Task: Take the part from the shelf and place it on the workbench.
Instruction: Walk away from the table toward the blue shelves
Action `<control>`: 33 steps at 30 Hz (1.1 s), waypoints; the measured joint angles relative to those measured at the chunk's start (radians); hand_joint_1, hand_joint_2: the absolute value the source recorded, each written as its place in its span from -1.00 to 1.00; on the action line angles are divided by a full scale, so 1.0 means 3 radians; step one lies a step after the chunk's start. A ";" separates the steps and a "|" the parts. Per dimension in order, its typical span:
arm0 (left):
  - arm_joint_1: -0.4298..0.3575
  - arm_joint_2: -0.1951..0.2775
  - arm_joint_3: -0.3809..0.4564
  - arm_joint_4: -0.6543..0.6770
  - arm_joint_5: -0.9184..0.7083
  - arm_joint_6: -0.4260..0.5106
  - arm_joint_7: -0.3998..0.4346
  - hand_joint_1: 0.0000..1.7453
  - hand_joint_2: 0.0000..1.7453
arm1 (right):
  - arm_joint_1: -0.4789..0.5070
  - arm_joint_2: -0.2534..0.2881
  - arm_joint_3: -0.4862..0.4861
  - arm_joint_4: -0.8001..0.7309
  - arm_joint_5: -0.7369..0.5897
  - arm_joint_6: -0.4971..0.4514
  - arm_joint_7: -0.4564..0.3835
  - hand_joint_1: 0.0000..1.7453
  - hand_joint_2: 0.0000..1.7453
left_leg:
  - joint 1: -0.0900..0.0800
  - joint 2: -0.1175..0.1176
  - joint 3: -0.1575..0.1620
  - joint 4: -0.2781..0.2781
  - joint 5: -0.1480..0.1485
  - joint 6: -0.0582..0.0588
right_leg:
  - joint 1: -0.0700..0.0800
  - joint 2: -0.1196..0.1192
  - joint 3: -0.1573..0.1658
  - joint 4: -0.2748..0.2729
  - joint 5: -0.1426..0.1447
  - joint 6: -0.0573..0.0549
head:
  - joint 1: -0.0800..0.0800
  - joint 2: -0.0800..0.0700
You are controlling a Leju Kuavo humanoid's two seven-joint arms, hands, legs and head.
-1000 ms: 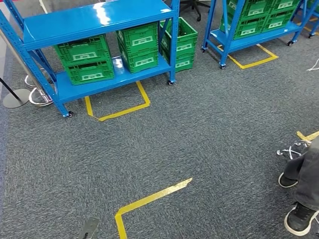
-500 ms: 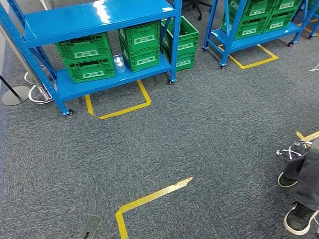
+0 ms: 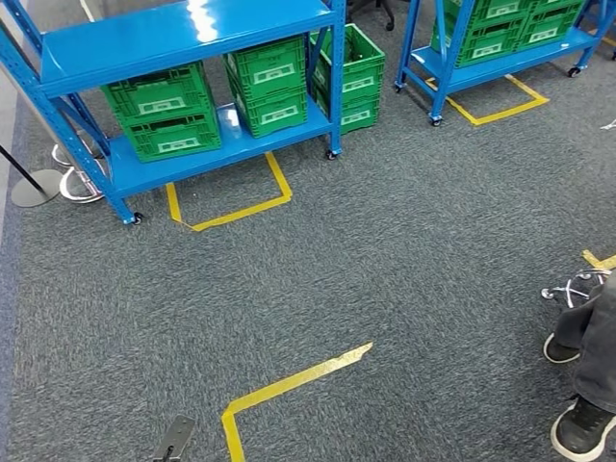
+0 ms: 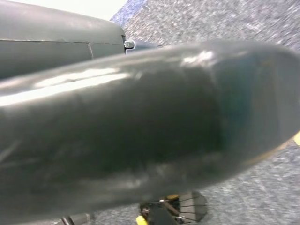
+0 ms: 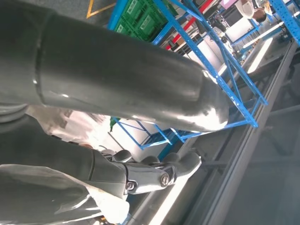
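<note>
The blue shelf (image 3: 182,38) stands ahead on the left across the carpet, with green crates (image 3: 161,108) on its lower level. In the right wrist view my right hand (image 5: 116,140) has its thick grey thumb (image 5: 116,70) above its darker fingers (image 5: 155,173). Crinkled white wrapping, apparently the bagged part (image 5: 67,123), sits between them. My left hand (image 4: 141,126) is a blurred grey bulk close to the left wrist camera, over carpet, and its fingers are hidden. A small grey tip (image 3: 173,440) pokes in at the bottom of the head view.
A second blue shelf (image 3: 501,58) with green crates is at the back right. More green crates (image 3: 356,77) stand on the floor between the shelves. Yellow tape (image 3: 291,387) marks the carpet. A person's shoes (image 3: 581,423) and a chair base (image 3: 574,287) are at the right edge.
The whole head picture has shifted slightly, so the camera has moved. The shelves and the person's shoes keep their places on the floor.
</note>
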 joint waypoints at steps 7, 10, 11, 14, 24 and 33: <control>0.0021 -0.0001 0.0000 0.0000 0.0000 0.0002 0.0000 -1.00 -1.00 | -0.0001 0.0000 0.0002 0.0000 -0.0001 -0.0002 -0.0002 -1.00 -1.00 | -0.0010 -0.0001 -0.0602 0.0595 0.0217 0.0033 | 0.0014 0.0010 0.0265 -0.0005 -0.0210 -0.0019 | -0.0003 0.0000; 0.0023 0.0011 -0.0001 0.0000 -0.0002 0.0001 0.0000 -1.00 -1.00 | 0.0000 0.0004 0.0003 0.0001 0.0000 -0.0003 -0.0002 -1.00 -1.00 | -0.0061 -0.0002 -0.0448 0.0069 0.0490 0.0113 | 0.0011 0.0016 0.0330 -0.0041 -0.0295 0.0012 | 0.0003 0.0000; 0.0024 0.0014 -0.0001 0.0000 -0.0002 0.0001 0.0000 -1.00 -1.00 | 0.0002 0.0005 0.0003 0.0002 0.0000 -0.0003 -0.0001 -1.00 -1.00 | -0.0071 -0.0003 -0.0419 -0.0003 0.0463 0.0130 | 0.0011 0.0016 0.0345 -0.0054 -0.0298 0.0031 | 0.0003 0.0000; 0.0025 0.0013 -0.0001 0.0000 -0.0002 0.0005 0.0000 -1.00 -1.00 | -0.0006 0.0006 0.0002 -0.0002 -0.0002 -0.0006 0.0001 -1.00 -1.00 | -0.0053 -0.0007 -0.0308 -0.0154 0.0412 0.0153 | 0.0012 0.0004 0.0367 -0.0005 -0.0247 0.0085 | 0.0002 0.0001; 0.0031 0.0009 -0.0002 0.0002 -0.0002 0.0013 0.0010 -1.00 -1.00 | -0.0011 0.0006 0.0001 0.0030 -0.0008 -0.0004 0.0005 -1.00 -1.00 | -0.0049 -0.0023 0.0228 -0.0229 0.0033 0.0147 | 0.0034 -0.0014 -0.0376 0.0241 -0.0037 0.0093 | 0.0019 0.0000; -0.0002 -0.0008 -0.0004 0.0005 -0.0002 0.0021 0.0019 -1.00 -1.00 | -0.0020 0.0004 0.0000 0.0038 -0.0025 0.0006 0.0011 -1.00 -1.00 | -0.0005 -0.0018 -0.0272 0.0716 -0.0133 -0.0025 | 0.0036 -0.0005 -0.0114 0.0024 0.0098 -0.0051 | 0.0003 0.0000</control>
